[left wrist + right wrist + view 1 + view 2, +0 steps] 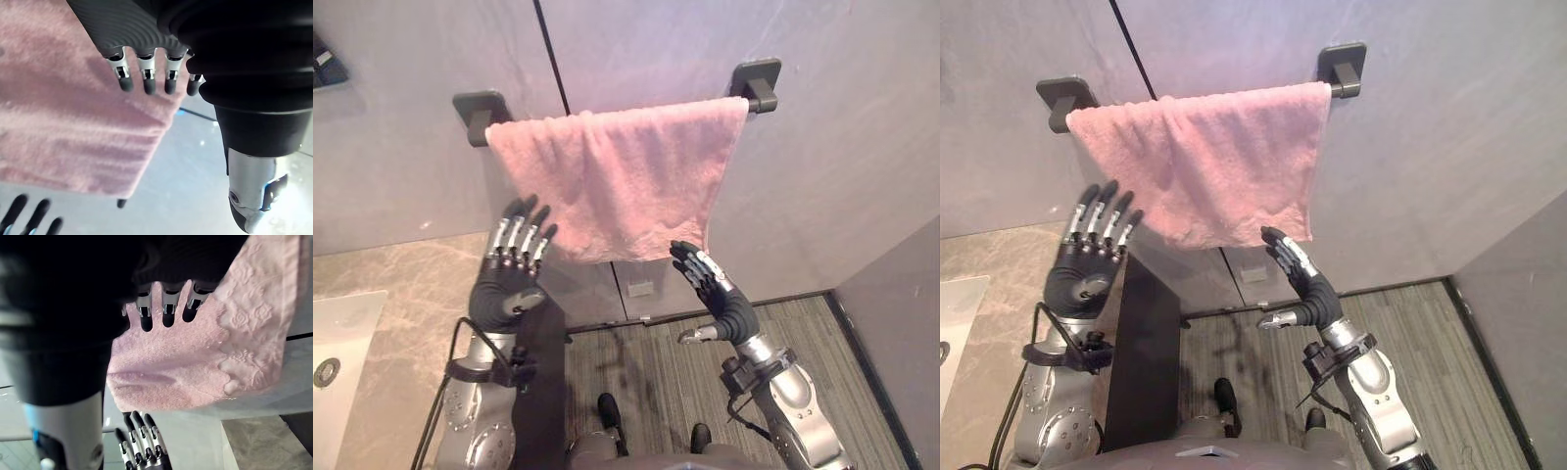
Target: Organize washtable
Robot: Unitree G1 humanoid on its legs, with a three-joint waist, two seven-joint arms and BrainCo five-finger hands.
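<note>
Both robot hands are raised before the towel with fingers straight and spread, holding nothing. The left robot hand [507, 286] has its palm turned back toward the robot, and its fingertips [530, 233] reach the towel's lower left edge; whether they touch the cloth I cannot tell. The right robot hand [722, 296] stands edge-on just under the lower right corner, fingers pointing up at the hem and thumb sticking out to the side, apart from the cloth.

The towel [619, 174] is pink and hangs draped over a dark bar [1332, 90] on the wall [822, 176]. Its long axis runs along the bar, left to right, and the right end sits a little higher in the eye views. Its short side falls straight down, hem toward the floor [656, 362]. The cloth covers nearly the whole bar between the two brackets [481, 106], with a fold near the left end. The right wrist view shows a raised pattern along one edge.

Below the hem there is a small socket [640, 289] on the wall. To the left lies the marble bench [406, 284] with a white sink [340, 338] set in it.
</note>
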